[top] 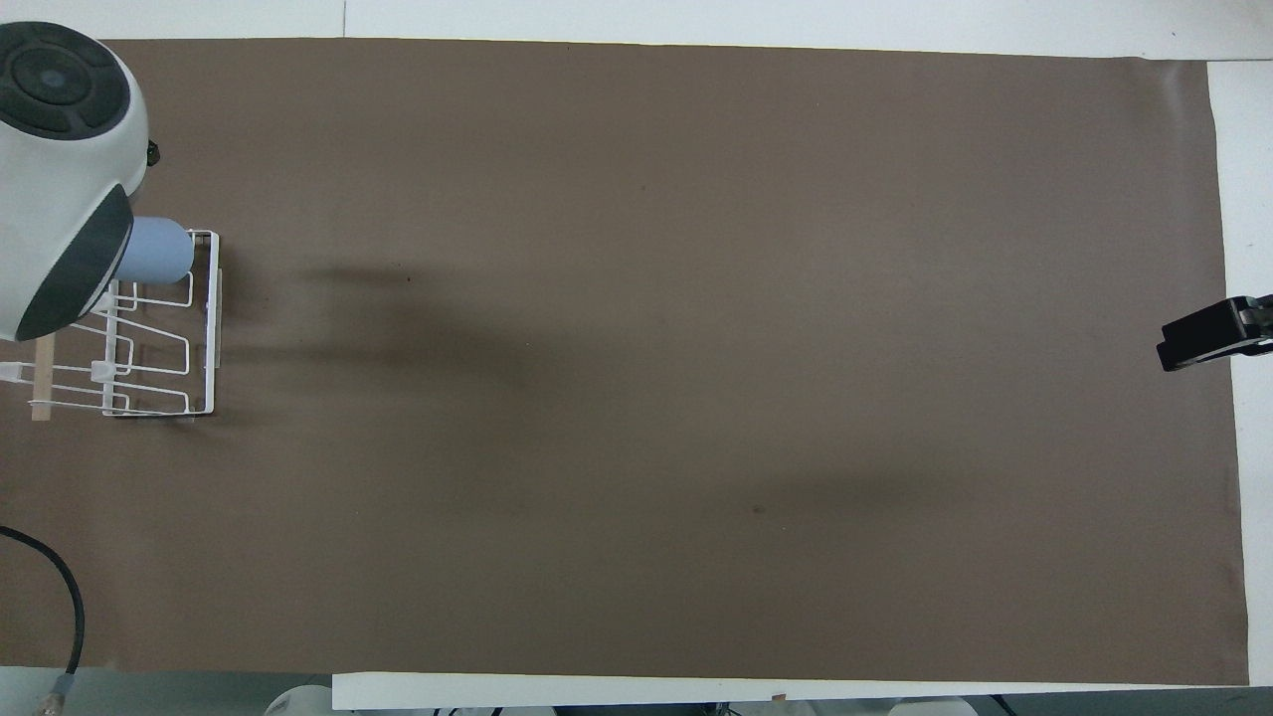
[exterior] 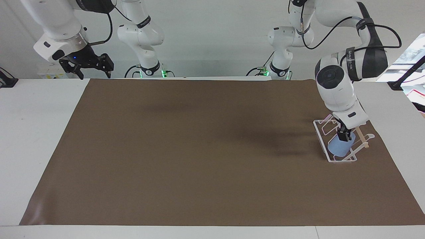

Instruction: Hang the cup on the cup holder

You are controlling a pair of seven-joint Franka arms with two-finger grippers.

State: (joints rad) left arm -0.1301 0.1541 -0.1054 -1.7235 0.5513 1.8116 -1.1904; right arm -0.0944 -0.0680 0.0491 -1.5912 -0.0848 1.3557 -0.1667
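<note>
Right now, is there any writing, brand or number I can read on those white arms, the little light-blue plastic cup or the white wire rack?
Nothing reads for certain.
Black band on the left arm: pale lettering, too small to read.
Black band on the right arm: the same.
Light-blue plastic cup under the left gripper, white wire cup holder, brown mat: no text.
Right gripper, waiting over the middle of the table's short end: no text.
</note>
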